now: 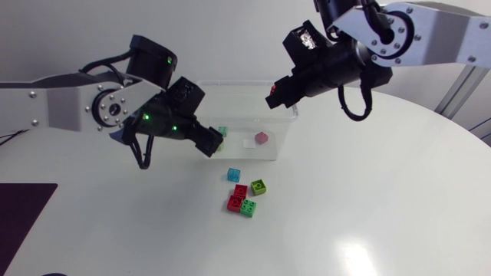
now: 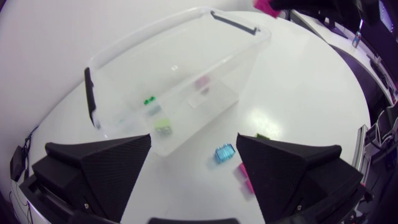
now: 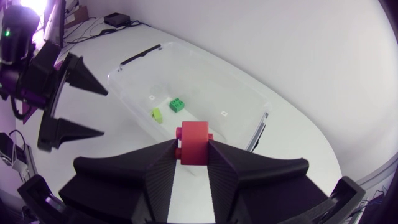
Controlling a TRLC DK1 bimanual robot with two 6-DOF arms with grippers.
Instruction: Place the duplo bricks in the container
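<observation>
Overhead, my right pincer [image 3: 193,149] is gripping a red brick [image 3: 194,140] over the container's [image 3: 211,87] edge.
Left pincer [image 2: 194,140] is hanging open beside it (loose bricks [image 1: 238,202] lying nearby on the table [image 1: 368,199]).

The right tool [image 3: 193,152] clamps a red brick [image 3: 194,142] between its two black fingers, one on each side. A clear container [image 3: 249,93] sits on the white surface [image 3: 298,155] just ahead. A green brick [image 3: 177,104] and a lime brick [image 3: 157,114] lie near each other on its floor. Beside the container, the left tool [image 3: 99,112] hangs with its fingers spread wide.
</observation>
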